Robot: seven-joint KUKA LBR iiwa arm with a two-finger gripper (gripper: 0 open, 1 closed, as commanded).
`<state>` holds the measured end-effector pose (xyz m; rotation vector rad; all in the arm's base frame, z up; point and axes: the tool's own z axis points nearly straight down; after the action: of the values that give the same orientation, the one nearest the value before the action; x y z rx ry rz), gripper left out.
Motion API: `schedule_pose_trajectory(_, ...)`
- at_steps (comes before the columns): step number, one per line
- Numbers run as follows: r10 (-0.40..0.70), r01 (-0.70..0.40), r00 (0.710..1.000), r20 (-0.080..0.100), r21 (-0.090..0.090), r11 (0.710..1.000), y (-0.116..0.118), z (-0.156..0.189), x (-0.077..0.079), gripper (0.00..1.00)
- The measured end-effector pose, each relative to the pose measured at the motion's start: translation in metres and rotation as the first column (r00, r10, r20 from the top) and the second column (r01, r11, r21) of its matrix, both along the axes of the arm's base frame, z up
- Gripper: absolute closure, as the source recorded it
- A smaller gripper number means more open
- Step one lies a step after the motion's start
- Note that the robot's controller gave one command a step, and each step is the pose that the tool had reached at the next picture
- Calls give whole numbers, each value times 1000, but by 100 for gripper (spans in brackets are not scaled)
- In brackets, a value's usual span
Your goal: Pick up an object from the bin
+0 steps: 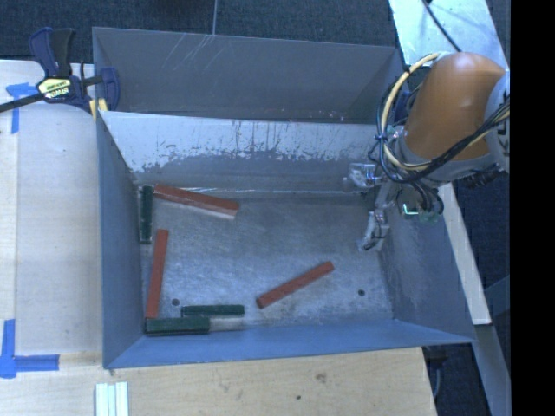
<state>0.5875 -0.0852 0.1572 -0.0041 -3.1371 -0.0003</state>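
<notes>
1. Grey metal bin: sloped sheet walls. The floor was scuffed and pale-speckled, and pale scratch marks ran down the far wall.
2. Gripper: hung low beside the bin's right wall, under an orange domed cover and looped cables. Whether the jaws were released or clenched could not be told.
3. Diagonal red-brown stick, the piece nearest the gripper: a long, slim, straight-edged bar with a matt surface. It lay flat and alone on the floor, right of centre and toward the near wall. Its long axis ran diagonally, the right end raised toward the gripper and the left end toward the near wall. It lay apart from the gripper, below and to its left.
4. Far red-brown stick: lay near the far-left corner, almost level, with a paler right end.
5. Left red-brown stick: lay lengthwise along the left wall.
6. Short dark green stick: lay along the left wall, just above item 5.
7. Two dark green sticks and: lay level in the near-left corner, close together.
</notes>
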Motion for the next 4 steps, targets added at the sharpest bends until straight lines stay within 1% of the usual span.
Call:
schedule_pose_trajectory(1,231,-231,973,1,2,973,28,-90,-42,0)
schedule_pose_trajectory(2,231,-231,973,8,-2,973,27,-87,-40,100)
schedule_pose_trajectory(3,232,-232,973,7,-1,973,28,-87,-40,0)
schedule_pose_trajectory(4,349,-349,937,11,1,937,111,-86,-15,0)
